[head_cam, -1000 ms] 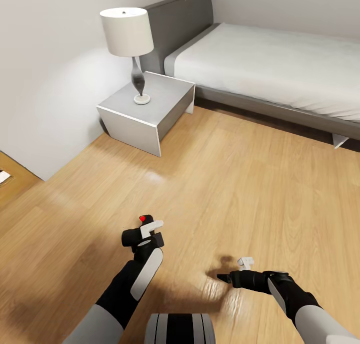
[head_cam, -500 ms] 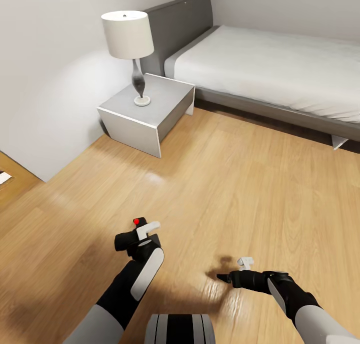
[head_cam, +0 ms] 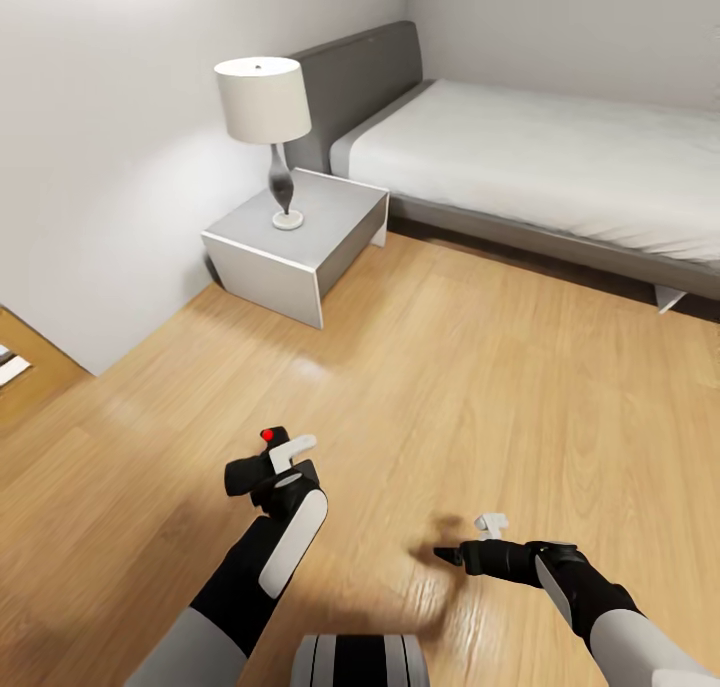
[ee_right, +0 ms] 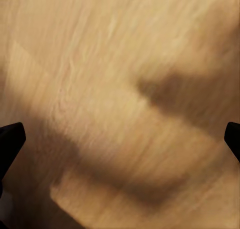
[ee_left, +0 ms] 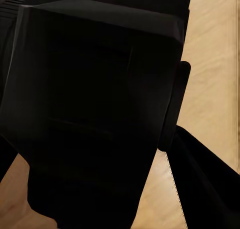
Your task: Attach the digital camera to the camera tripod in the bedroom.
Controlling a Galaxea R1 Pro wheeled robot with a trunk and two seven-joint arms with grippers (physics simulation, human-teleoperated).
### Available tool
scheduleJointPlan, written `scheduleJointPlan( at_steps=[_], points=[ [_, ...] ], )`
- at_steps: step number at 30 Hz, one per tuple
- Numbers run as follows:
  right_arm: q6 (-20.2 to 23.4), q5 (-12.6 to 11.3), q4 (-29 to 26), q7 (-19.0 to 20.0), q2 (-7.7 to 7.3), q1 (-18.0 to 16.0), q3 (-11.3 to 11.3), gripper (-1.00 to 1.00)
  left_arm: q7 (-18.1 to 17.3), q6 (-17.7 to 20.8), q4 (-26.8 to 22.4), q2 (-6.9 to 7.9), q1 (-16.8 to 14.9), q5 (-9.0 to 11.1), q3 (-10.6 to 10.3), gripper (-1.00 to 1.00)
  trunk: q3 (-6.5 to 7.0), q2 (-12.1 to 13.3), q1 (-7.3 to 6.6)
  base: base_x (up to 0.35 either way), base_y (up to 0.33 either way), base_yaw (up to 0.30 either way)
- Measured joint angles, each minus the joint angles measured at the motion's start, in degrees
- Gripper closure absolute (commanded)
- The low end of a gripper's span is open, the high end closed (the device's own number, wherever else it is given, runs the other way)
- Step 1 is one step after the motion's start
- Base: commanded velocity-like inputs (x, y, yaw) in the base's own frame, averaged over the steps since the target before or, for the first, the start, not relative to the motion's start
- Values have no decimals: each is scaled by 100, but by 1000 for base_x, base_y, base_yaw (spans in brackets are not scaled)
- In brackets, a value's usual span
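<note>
Holding the digital camera [head_cam: 258,464], red button up, the left gripper [head_cam: 268,467] is clamped on it above the wood floor [head_cam: 480,367]. Camera's black body looms close in left wrist view [ee_left: 95,114]. Right gripper [head_cam: 455,550] empty, fingers spread wide, low over the floor. Bed [head_cam: 560,167], nightstand [head_cam: 300,237] and lamp [head_cam: 265,102] ahead along the wall.

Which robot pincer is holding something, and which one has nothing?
The left pincer holds the black digital camera with its red button on top. The right pincer is open over the wood floor, with nothing between its fingertips.
</note>
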Motion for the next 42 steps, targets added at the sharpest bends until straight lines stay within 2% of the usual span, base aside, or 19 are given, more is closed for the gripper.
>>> scheduleJointPlan(
  at_steps=[9, 18, 27, 30, 32, 35, 36, 42],
  points=[
    [20, 5, 0, -3, -1, -4, 0, -100, 5, -1, -139, 0, 0, 19, -3, 100, 200, 12, -23, 0, 0, 0],
    [60, 8, -52, 2, -19, -4, 0, -100, -18, 15, -155, 0, 1, 317, -5, 100, 399, 24, -46, 0, 0, 0],
    [109, -4, -123, 14, -63, -7, -6, -100, -146, 45, -133, 17, 1, 447, -8, 100, 599, 36, -70, 0, 0, 0],
    [243, -5, -129, 15, -68, -7, -13, -100, -418, 70, -119, 79, 1, 592, -11, 100, 665, 40, -77, 0, 0, 0],
    [376, -5, -135, 15, -69, -8, -17, -100, -725, 86, -116, 174, 0, 751, -13, 100, 709, 43, -82, 0, 0, 0],
    [505, -7, -208, 13, -68, -8, -19, -100, -1244, 104, -119, 384, 0, 1038, -15, 100, 776, 47, -90, 0, 0, 0],
    [553, -3, -291, 8, -64, -8, -14, -100, -1606, 118, -120, 548, 0, 1264, -15, 100, 798, 48, -93, 0, 0, 0],
    [559, 1, -375, 8, -59, -8, -8, -100, -1751, 132, -156, 624, 0, 1357, -24, 100, 931, 56, -108, 0, 0, 0]
  ],
)
